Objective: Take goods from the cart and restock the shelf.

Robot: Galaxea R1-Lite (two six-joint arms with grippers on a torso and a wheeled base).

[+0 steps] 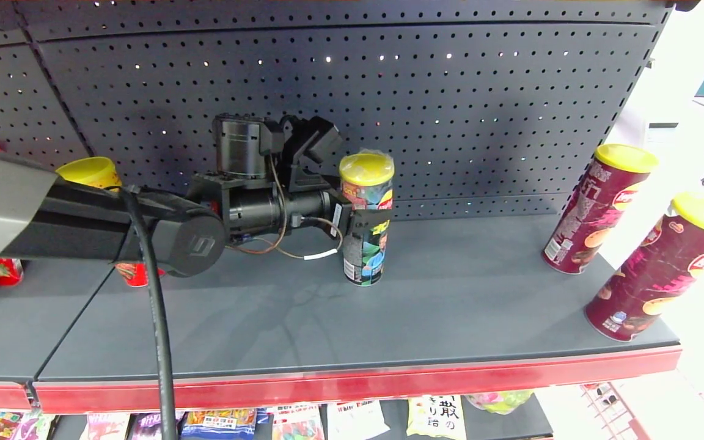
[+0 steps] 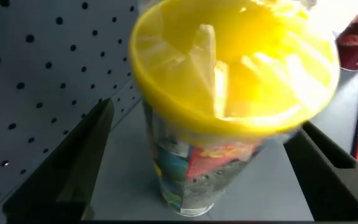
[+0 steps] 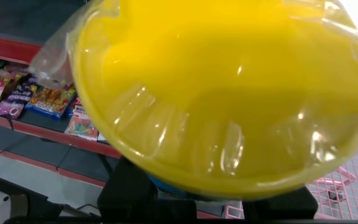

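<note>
Straddling the can (image 1: 365,183) at mid-height, L gripper (image 1: 369,223) has jaws wide, w/ gaps both sides. Can stands upright on shelf (image 1: 462,293), near back panel. Risk: if arm backs out crooked, a finger clips can & tips it. R gripper (image 3: 216,205) clamps 2nd can (image 3: 229,93); its loose wrap may let it slip.

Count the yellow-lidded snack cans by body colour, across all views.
Maroon cylindrical cardboard cans with yellow plastic lids, on the grey shelf: 2
Multicoloured cylindrical can, between the left claw's fingers: 1
Red cylindrical can, farther left on the shelf: 1
Film-wrapped can, body hidden, in the right claw: 1
Total: 5
</note>
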